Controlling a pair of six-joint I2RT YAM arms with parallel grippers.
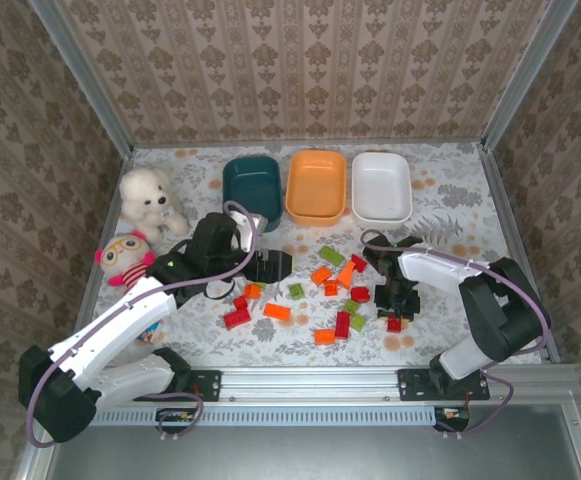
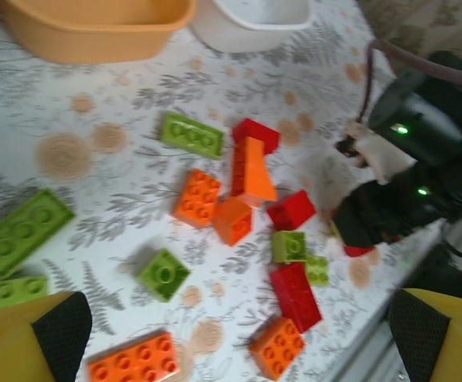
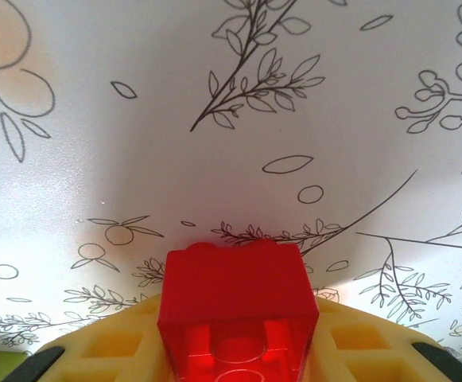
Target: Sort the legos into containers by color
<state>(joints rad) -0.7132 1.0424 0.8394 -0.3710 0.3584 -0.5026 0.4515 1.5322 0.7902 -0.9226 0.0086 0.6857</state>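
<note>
Red, orange and light green legos (image 1: 332,290) lie scattered across the middle of the flowered table. My right gripper (image 1: 400,305) points down at the right edge of the pile and is shut on a red lego (image 3: 234,294), gripped between its yellow fingers (image 3: 358,346). That same red lego (image 1: 394,324) touches or hangs just above the table. My left gripper (image 1: 270,265) is open over the left of the pile, with nothing between its fingers (image 2: 36,338). Three containers stand in a row at the back: dark teal (image 1: 251,184), orange (image 1: 316,186) and white (image 1: 381,186).
A white plush bear (image 1: 150,200) and a pink-eared plush doll (image 1: 125,258) sit at the left side. A metal rail (image 1: 310,380) runs along the near edge. Patterned walls close in the table on three sides.
</note>
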